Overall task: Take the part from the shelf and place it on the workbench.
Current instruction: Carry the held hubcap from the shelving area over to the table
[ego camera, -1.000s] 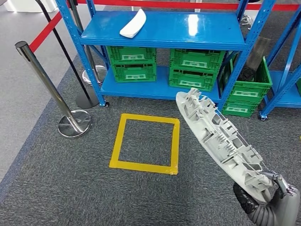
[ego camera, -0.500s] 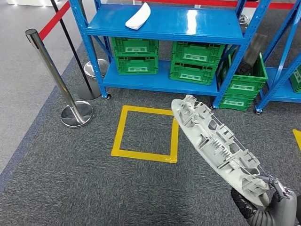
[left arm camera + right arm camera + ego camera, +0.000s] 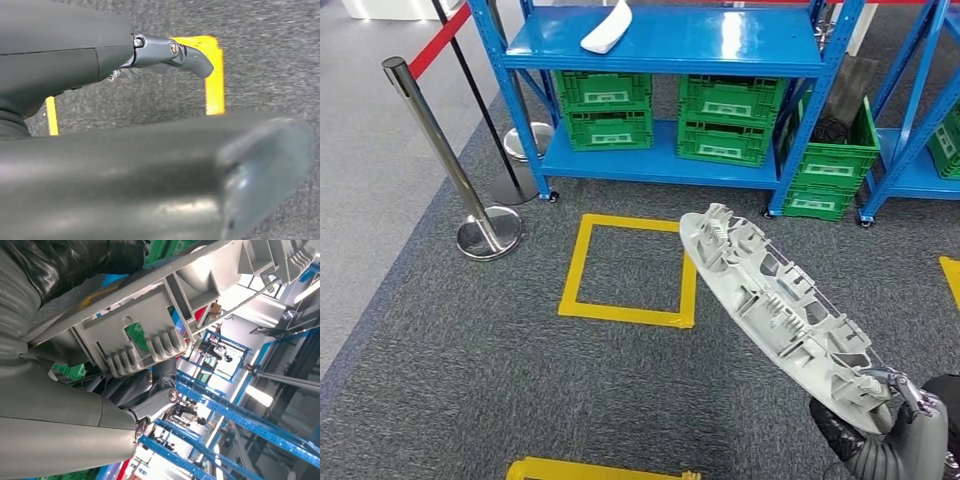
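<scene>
A grey carpeted floor [image 3: 433, 380] spreads across the head view, and at its far side stands a blue steel shelf [image 3: 667, 45] with a small white curved piece [image 3: 607, 30] lying on its upper board. Green plastic crates [image 3: 663, 115] sit side by side on the lower board, and another green crate [image 3: 833, 165] stands tilted just beside the shelf's right post. On the floor in front of the shelf a square of yellow tape [image 3: 626, 270] is marked out, with a further strip of yellow tape [image 3: 592, 468] at the near edge of the picture. To the left a chrome barrier post [image 3: 441, 150] leans up from its round base, a red belt [image 3: 437, 40] running from its top. The part [image 3: 780, 305], a long light grey plastic moulding with ribs and clips on its upper face, is held in the air well in front of the shelf, slanting from above the tape square's right edge down to the right hand [image 3: 882, 430], which grips its near end; the right wrist view shows the fingers closed under the ribbed part [image 3: 151, 335]. The left hand [image 3: 143, 55] hangs over the floor beside yellow tape, one finger stretched out with nothing in it, the thumb blurred across the foreground.
</scene>
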Robot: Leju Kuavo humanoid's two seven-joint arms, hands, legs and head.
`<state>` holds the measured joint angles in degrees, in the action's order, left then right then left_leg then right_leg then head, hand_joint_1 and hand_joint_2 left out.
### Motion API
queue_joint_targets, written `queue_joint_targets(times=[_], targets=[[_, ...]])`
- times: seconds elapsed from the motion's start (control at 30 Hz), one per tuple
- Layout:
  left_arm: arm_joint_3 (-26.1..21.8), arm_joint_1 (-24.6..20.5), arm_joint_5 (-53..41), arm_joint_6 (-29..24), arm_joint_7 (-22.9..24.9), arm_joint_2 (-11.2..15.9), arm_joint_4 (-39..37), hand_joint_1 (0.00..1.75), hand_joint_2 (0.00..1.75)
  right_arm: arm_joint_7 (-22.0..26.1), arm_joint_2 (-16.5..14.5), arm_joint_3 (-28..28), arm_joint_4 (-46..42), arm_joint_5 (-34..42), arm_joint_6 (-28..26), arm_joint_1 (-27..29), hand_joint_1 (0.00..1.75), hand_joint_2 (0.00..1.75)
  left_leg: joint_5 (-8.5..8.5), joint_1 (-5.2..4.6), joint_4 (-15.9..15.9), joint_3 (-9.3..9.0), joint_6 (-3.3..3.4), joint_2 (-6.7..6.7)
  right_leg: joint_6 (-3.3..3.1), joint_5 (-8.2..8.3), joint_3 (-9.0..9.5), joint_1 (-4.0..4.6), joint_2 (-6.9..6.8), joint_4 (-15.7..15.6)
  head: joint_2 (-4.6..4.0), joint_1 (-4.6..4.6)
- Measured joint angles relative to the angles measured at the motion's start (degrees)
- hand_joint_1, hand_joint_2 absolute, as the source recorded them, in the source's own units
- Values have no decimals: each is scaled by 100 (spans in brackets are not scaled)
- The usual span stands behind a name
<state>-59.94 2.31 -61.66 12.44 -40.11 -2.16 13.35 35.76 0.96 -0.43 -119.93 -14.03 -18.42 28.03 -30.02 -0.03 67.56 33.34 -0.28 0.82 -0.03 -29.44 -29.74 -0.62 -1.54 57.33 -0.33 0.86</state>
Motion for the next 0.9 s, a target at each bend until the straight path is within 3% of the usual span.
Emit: queue_joint_targets(times=[0.07, 0.1, 0.2, 0.27, 0.33, 0.37, 0.4, 0.43, 0.5, 0.57, 0.63, 0.7, 0.77, 0.87, 0.9], targets=[[-2, -14, -1, -5, 0, 7, 11, 0, 0, 1, -1, -7, 0, -1, 2, 7, 175, 175, 76, -43, -753, -471, 97, 84, 39, 43, -57, 21, -58, 21, 0, 3], [-3, -24, -2, -14, 0, 10, 16, 0, 0, 2, -2, -11, 0, -1, 4, 7, 175, 175, 52, -66, -956, -572, 132, 113, 71, 68, -74, 23, -94, 24, 0, 6], [-9, -31, -13, -71, -1, 12, 23, 0, 0, 4, -2, -21, -1, -1, 16, 6, 175, 175, 67, -66, -1169, -581, 203, 59, 171, 85, -141, 24, -159, 51, 0, 5], [-10, -30, -34, -104, -1, 1, 24, 0, 0, 15, -3, -38, -1, 10, 23, 19, 175, 175, 143, -37, -1264, -550, 270, 5, 215, -160, -307, 21, -38, 364, 0, -32], [-10, -31, -70, -116, 0, -18, 23, 0, 0, 40, -4, -62, 0, 43, 43, 38, 175, 175, 200, -43, -1247, -464, 313, -50, 248, -557, -598, 4, 97, 1058, 0, -69], [-10, -31, -86, -118, 0, -26, 23, 0, 0, 56, -4, -84, 0, 61, 63, 56, 175, 175, 217, -49, -1223, -419, 318, -83, 261, -689, -719, -1, 120, 1382, 0, -78], [-10, -30, -94, -117, 0, -34, 22, 0, 0, 68, -5, -110, 0, 74, 92, 78, 175, 175, 231, -54, -1193, -376, 316, -123, 271, -717, -757, -2, 130, 1539, 0, -80], [-10, -30, -98, -115, 0, -39, 22, 0, 0, 77, -5, -140, 0, 81, 125, 99, 175, 175, 241, -55, -1155, -335, 311, -165, 277, -639, -693, -4, 137, 1483, 0, -81], [-10, -38, -98, -110, 0, -49, 23, 0, 0, 86, -7, -189, 0, 85, 198, 115, 175, 175, 241, -54, -1061, -263, 293, -248, 268, -316, -301, -15, 212, 814, 0, -83], [-10, -58, -98, -108, -1, -54, 24, 0, 0, 91, -20, -228, 1, 82, 276, 117, 175, 175, 239, -67, -961, -177, 248, -320, 240, -169, 25, -32, 392, 208, 0, -84], [-10, -70, -96, -107, -1, -54, 24, 0, 0, 93, -42, -263, 1, 72, 358, 125, 175, 175, 273, -69, -915, -94, 173, -397, 196, -179, 81, -26, 463, 96, 0, -90], [-10, -62, -95, -104, 0, -56, 23, 0, 0, 93, -63, -286, 2, 63, 418, 126, 175, 175, 296, -62, -892, -46, 108, -448, 125, -126, 69, -39, 366, 82, 0, -94], [-9, -60, -89, -102, 0, -60, 23, 0, 0, 92, -87, -295, 2, 57, 457, 118, 175, 175, 108, -54, -628, 78, 41, -350, 53, -74, 63, -68, 249, 42, 0, -55], [-8, -77, -57, -74, 0, -51, 24, 0, 0, 85, -124, -303, 17, 30, 530, 101, 175, 175, -429, 3, 410, 510, -58, -172, 23, -54, 30, -69, 61, 35, 0, 1], [-8, -76, -40, -58, 0, -48, 24, 0, 0, 81, -130, -305, 31, 16, 554, 92, 175, 175, -491, 22, 631, 586, -77, -158, 25, -52, 20, -70, 1, 36, 0, 4]])
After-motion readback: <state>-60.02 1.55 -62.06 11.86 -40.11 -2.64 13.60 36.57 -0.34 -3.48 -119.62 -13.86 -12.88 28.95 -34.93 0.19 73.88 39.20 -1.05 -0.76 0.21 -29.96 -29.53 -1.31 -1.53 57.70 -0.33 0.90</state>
